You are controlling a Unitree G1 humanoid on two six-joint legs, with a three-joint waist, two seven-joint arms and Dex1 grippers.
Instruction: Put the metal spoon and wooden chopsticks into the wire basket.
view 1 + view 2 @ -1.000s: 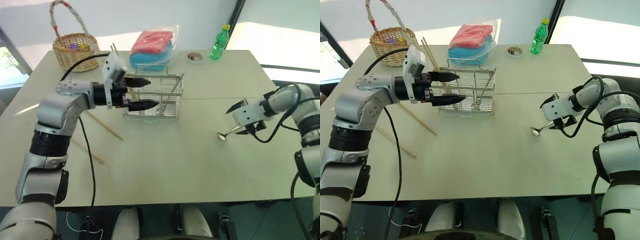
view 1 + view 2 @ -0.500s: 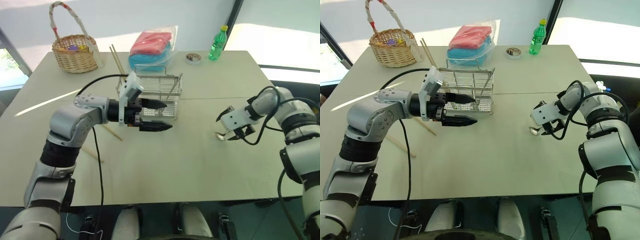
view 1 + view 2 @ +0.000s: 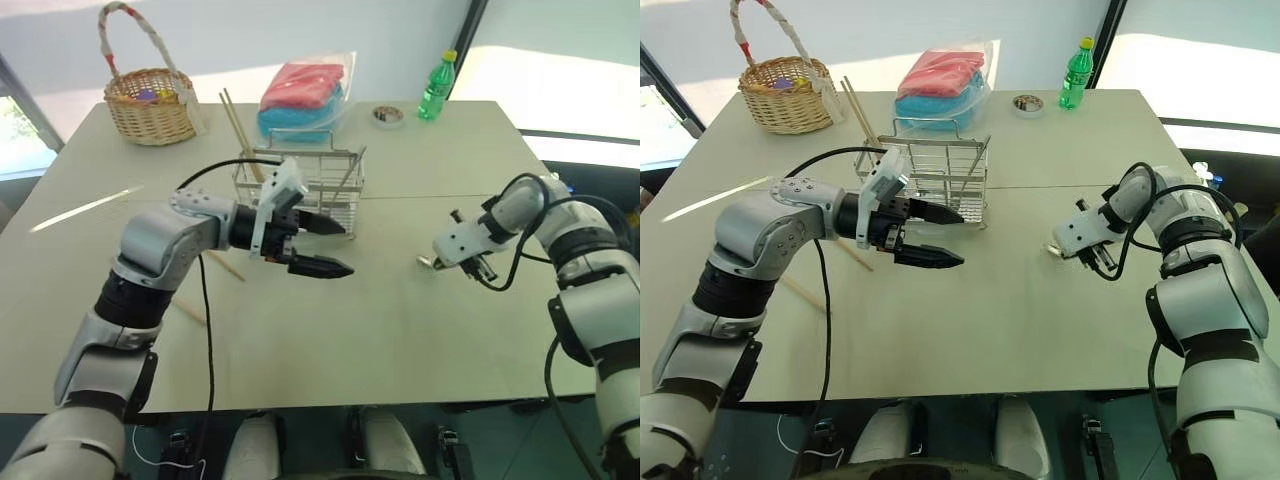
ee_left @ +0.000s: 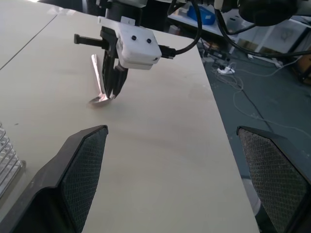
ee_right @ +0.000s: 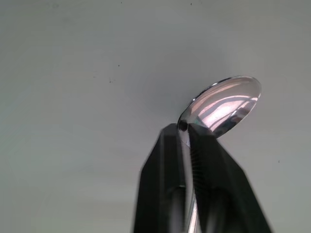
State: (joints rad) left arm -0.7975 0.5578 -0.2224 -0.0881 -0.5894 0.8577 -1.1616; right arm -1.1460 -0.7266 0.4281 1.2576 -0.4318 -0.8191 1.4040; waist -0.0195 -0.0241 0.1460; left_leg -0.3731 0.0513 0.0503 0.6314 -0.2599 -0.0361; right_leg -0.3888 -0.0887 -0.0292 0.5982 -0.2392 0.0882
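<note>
Spoon [image 5: 221, 104] pinched at the neck in right claw [image 5: 187, 133], bowl touching table [image 3: 400, 330]. Left claw [image 3: 330, 248] wide open, empty, just in front of basket [image 3: 300, 190]. Chopsticks [image 3: 238, 125] lean in basket behind it.

Robotics lab or workshop. Shown by a plain beige table [image 3: 400, 330] set with staged props, and, in the left wrist view, loose cables [image 4: 243, 85] across a dark floor [image 4: 272, 107] beside cluttered equipment shelves [image 4: 204, 14].
</note>
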